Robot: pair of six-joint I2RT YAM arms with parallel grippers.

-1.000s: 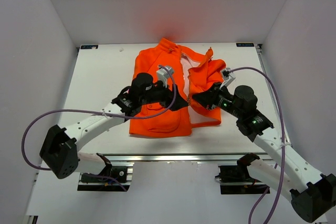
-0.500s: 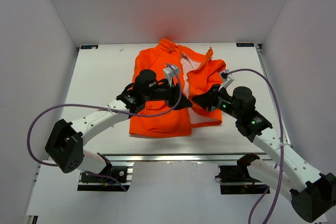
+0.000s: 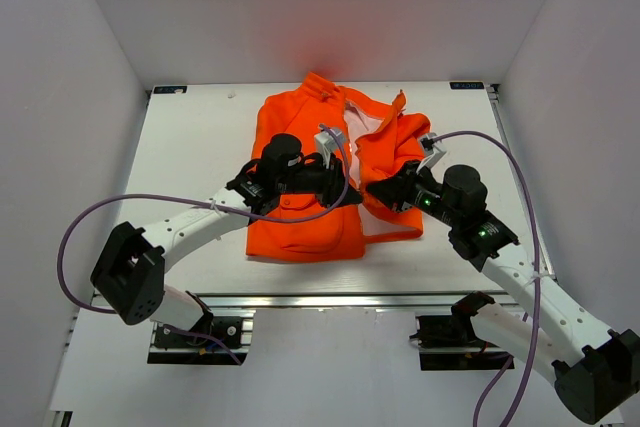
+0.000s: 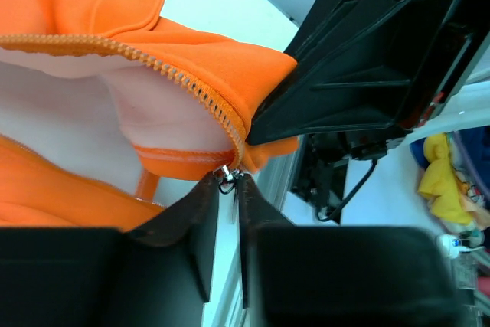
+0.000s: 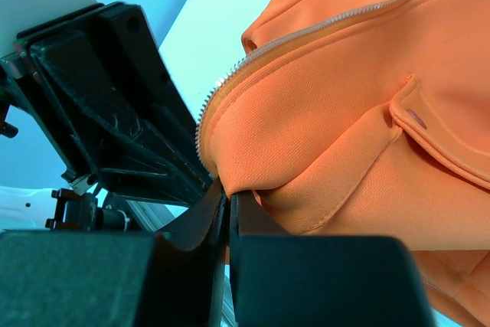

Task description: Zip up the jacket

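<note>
- Top view: jacket (image 3: 300, 217) lies open on the table (image 3: 190, 147); left gripper (image 3: 352, 195) and right gripper (image 3: 374, 190) meet at its lower front
- Left wrist: fingers (image 4: 191, 220) are closing on the zipper pull (image 4: 227, 178); draw it straight along the teeth (image 4: 153, 63)
- Right wrist: fingers (image 5: 195, 223) clamp the hem (image 5: 291, 208); hold it taut

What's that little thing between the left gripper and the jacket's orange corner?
A small metal zipper pull, seen in the left wrist view: it hangs from the end of the zipper on the jacket, and the left gripper is closing on it.
</note>
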